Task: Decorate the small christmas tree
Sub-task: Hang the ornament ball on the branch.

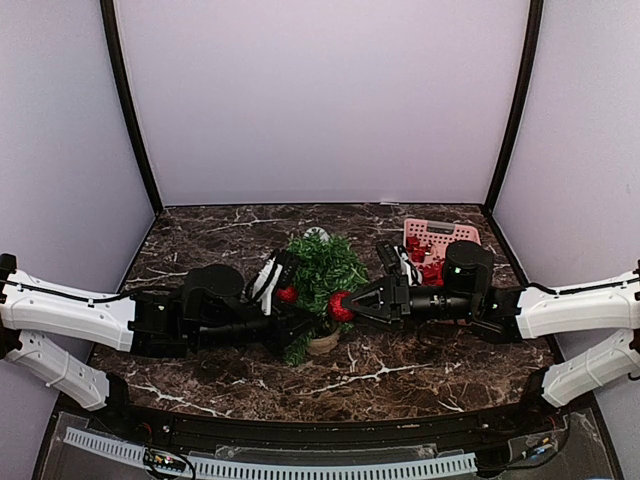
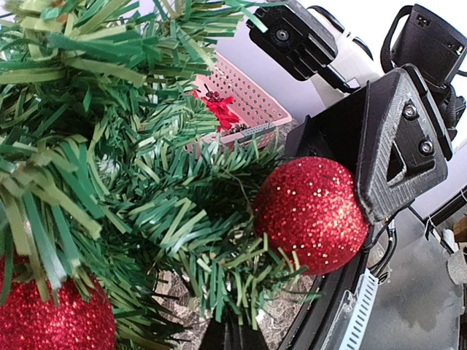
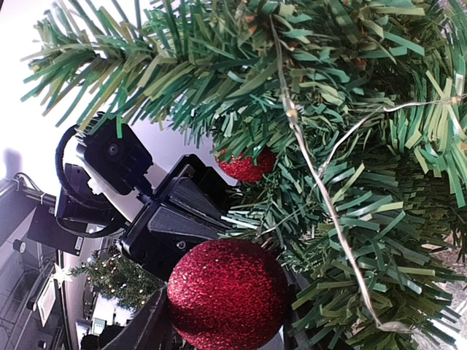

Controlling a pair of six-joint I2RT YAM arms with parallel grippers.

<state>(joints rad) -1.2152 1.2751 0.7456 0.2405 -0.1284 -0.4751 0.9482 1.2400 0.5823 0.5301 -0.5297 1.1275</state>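
Against the small christmas tree (image 1: 325,268), right side, red ball (image 1: 340,306) in right tool (image 1: 348,303)

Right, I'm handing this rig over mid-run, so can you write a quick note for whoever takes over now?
Left fingers: shut at the left side of the tree, beside a red ball that sits in the branches. What they pinch, if anything, is hidden.
Right fingers: shut on a second red ball, held against the tree's right side.
The tree stands upright mid-table. The pink basket behind the right arm holds more red ornaments.
Done: light string on the tree, one ball among the branches.
Left: hang the held ball, then probably the basket's ornaments.
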